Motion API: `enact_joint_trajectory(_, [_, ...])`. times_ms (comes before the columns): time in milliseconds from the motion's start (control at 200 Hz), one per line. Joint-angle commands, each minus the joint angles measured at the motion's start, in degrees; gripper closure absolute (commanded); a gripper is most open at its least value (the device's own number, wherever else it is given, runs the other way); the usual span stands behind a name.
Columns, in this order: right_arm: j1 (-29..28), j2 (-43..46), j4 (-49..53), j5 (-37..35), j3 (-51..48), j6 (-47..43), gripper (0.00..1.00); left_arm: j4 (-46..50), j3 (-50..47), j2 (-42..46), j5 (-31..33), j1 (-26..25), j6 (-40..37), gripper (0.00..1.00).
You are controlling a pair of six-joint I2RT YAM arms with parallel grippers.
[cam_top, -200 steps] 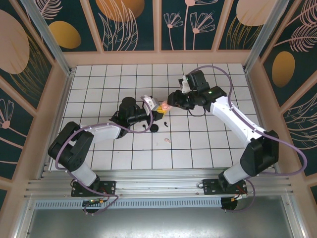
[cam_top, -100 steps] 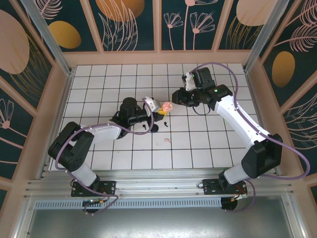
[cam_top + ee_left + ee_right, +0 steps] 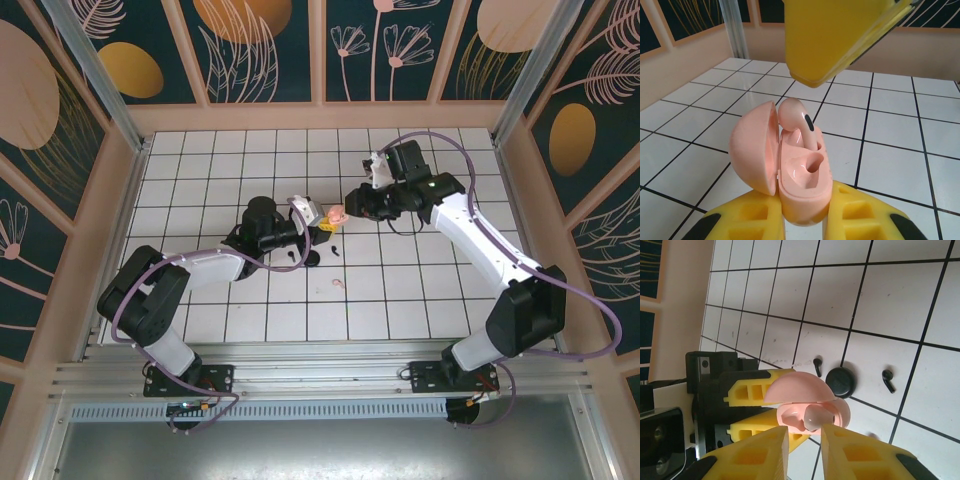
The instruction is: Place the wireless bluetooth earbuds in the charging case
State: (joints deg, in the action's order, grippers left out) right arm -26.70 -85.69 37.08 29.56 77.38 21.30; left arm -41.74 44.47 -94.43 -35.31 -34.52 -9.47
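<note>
My left gripper (image 3: 805,200) is shut on the base of the pale pink charging case (image 3: 795,170), whose lid stands open to the left. One pink earbud (image 3: 797,120) stands stem-down in the far socket; the near socket (image 3: 815,162) is empty. My right gripper (image 3: 805,437) hovers just above that earbud (image 3: 819,416), its fingers a little apart with nothing between them and not touching it. From above, the case (image 3: 337,214) sits between the left gripper (image 3: 318,218) and the right gripper (image 3: 352,203). Another pink earbud (image 3: 339,284) lies on the tiles.
A round black case (image 3: 312,259) lies shut on the tiles under the grippers, with one black earbud (image 3: 292,255) to its left and one (image 3: 334,250) to its right. The wooden walls ring the white tiled floor.
The right gripper drew back from the pink case, leaving the earbud in it, then eased a little closer again with its fingers narrower. The left gripper held still.
</note>
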Motion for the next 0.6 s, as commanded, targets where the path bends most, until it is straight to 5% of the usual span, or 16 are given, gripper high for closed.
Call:
enact_joint_trajectory(0, [0.1,-0.9,-0.2,1.4,-1.3,-1.3,0.75,0.1,1.6,1.3,-0.3,-0.3,-0.8,0.88])
enact_joint_trajectory(595, [0.2,-2.1,-2.4,1.9,0.8,-3.1,0.68,0.9,1.8,1.4,-0.4,-0.5,-1.4,0.88])
